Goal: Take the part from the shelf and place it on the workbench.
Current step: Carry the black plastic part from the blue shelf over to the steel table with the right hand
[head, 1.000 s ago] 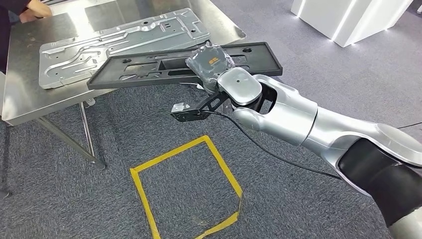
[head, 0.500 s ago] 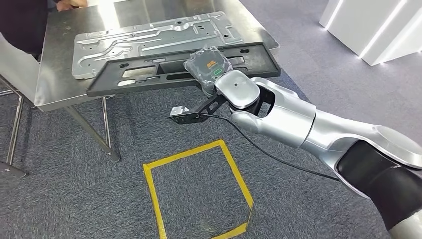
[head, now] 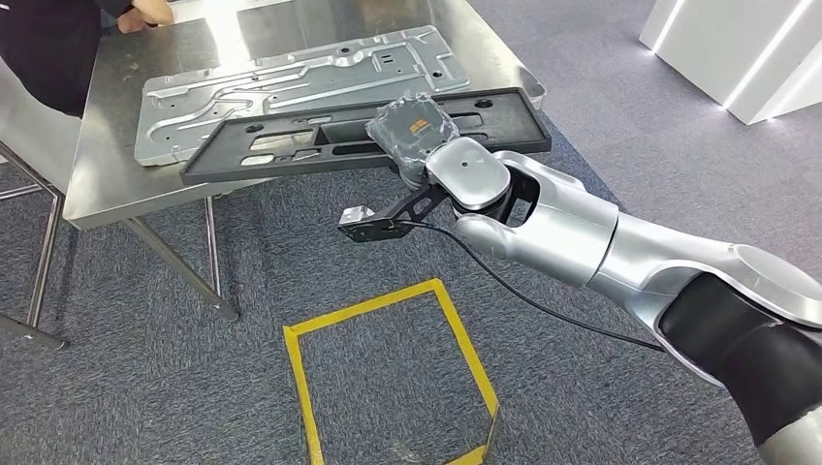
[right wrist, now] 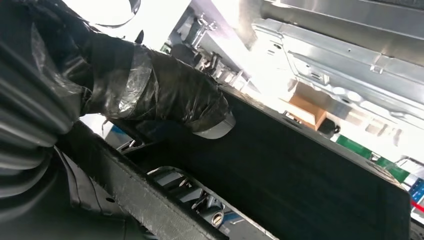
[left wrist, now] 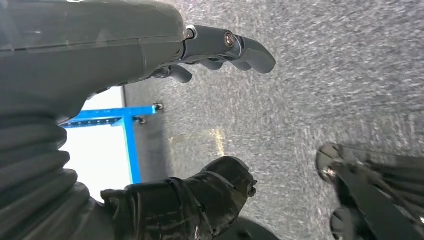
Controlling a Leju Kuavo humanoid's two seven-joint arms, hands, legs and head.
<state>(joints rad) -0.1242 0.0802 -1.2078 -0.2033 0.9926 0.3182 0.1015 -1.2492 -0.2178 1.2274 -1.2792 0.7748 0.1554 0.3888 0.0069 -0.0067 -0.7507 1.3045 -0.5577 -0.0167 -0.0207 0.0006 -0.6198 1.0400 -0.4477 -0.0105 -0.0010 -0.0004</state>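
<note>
Right hand (head: 412, 131): closed around black part (head: 291, 145) (long, flat panel), held over steel surface (head: 107, 184) edge, above silver plate (head: 291, 82). Left hand (left wrist: 150, 60): empty, fingers apart, over carpet.

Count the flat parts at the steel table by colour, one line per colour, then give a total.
Black parts: 1, the long black panel held by the right hand over the table's edge.
Silver parts: 1, the stamped metal plate lying on the table.
Total: 2
</note>
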